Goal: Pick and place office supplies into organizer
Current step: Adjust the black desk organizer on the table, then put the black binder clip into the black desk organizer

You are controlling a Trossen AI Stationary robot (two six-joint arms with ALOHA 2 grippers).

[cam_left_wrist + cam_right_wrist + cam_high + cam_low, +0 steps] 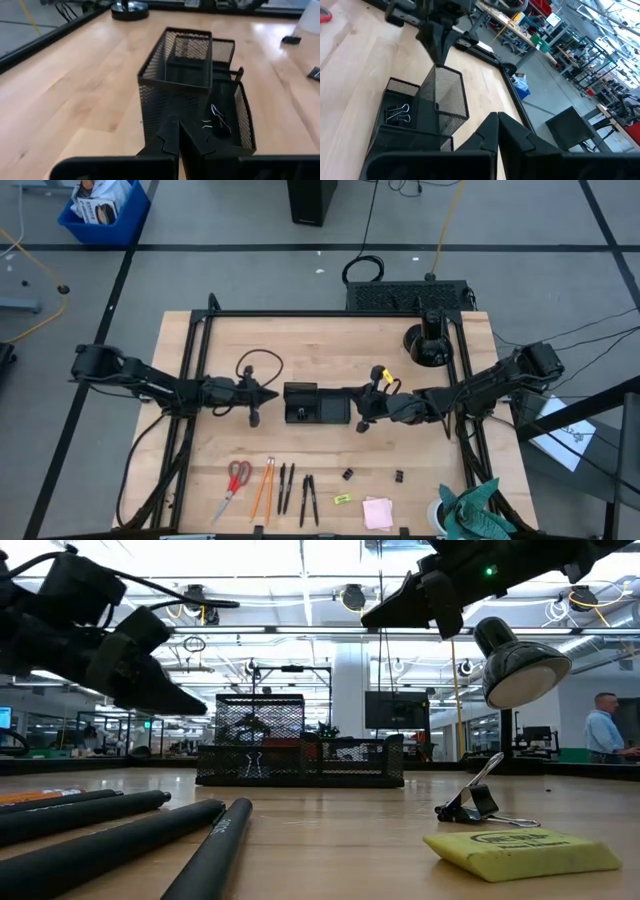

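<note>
Organizer (316, 402): black wire-mesh tray holding one binder clip (396, 114); both arms' jaws closed, empty

Both arms reach inward above the table, the left gripper (272, 393) and right gripper (352, 394) pointing toward each other, fingers closed and empty.

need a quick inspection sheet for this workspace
surface: wooden table, bare around the middle
job's things: mesh organizer at centre, one binder clip inside; scissors, pencils, pens, two binder clips, yellow piece, sticky pad along the front edge
clutter: teal potted plant, round stand base
grippers: left gripper and right gripper shut, empty, flanking the organizer
cables: black loop on the left arm
surroundings: person in the room behind
</note>
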